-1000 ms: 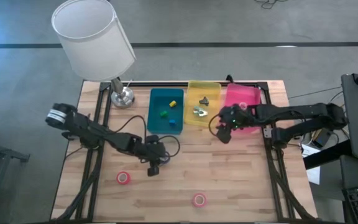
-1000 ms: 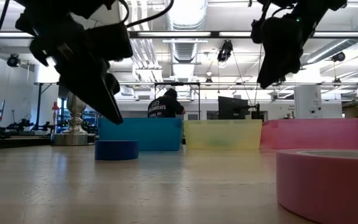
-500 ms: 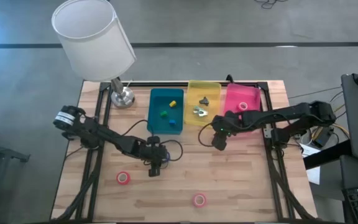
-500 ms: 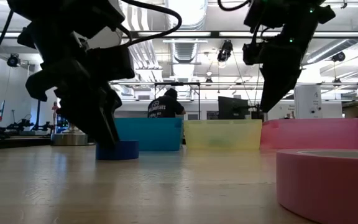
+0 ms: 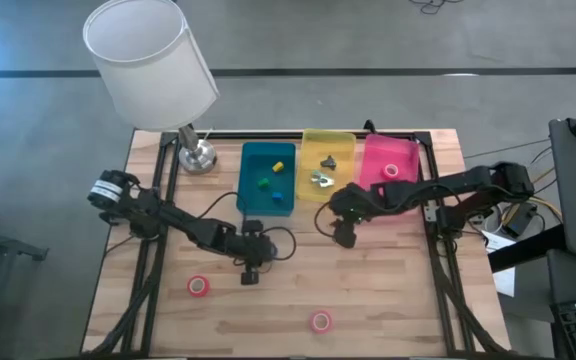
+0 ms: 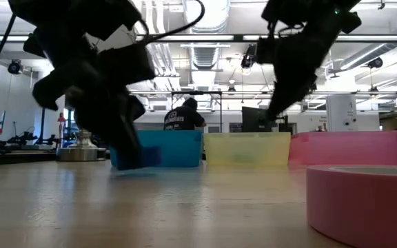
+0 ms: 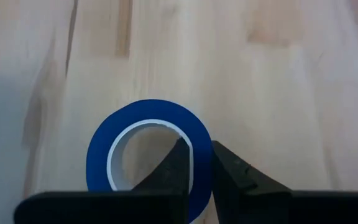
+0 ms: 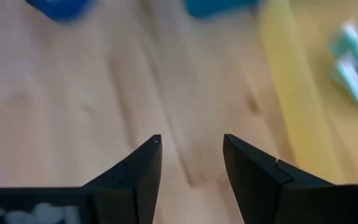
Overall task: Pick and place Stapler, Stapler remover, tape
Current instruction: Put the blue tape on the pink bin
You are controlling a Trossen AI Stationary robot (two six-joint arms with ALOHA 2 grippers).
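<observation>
Three bins stand side by side at the far middle of the tabletop (image 5: pixel 388 290). The blue bin (image 5: pixel 268 177), leftmost, holds small coloured blocks: a yellow one, a green one and a blue one. The yellow bin (image 5: pixel 325 165) in the middle holds two small metallic-looking items, too small to identify. The pink bin (image 5: pixel 389 160) on the right holds one pink tape roll (image 5: pixel 391 170).

The left hand (image 5: pixel 249 272) is down on the tabletop just near of the blue bin, its fingers (image 7: pixel 180 171) pinched almost together on the wall of the blue tape roll (image 7: pixel 104 152), one finger inside the ring and one outside. In the low view that roll shows only as a blue blur behind the hand.

The right hand (image 5: pixel 342 236) hovers above bare wood just near of the yellow bin, fingers (image 8: pixel 138 168) parted and holding nothing.

Two more pink tape rolls lie loose on the near part of the tabletop: one at near left (image 5: pixel 199 286), one at near centre (image 5: pixel 320 321), well apart from each other. A lamp (image 5: pixel 151 62) with a white shade stands at the far left corner.
</observation>
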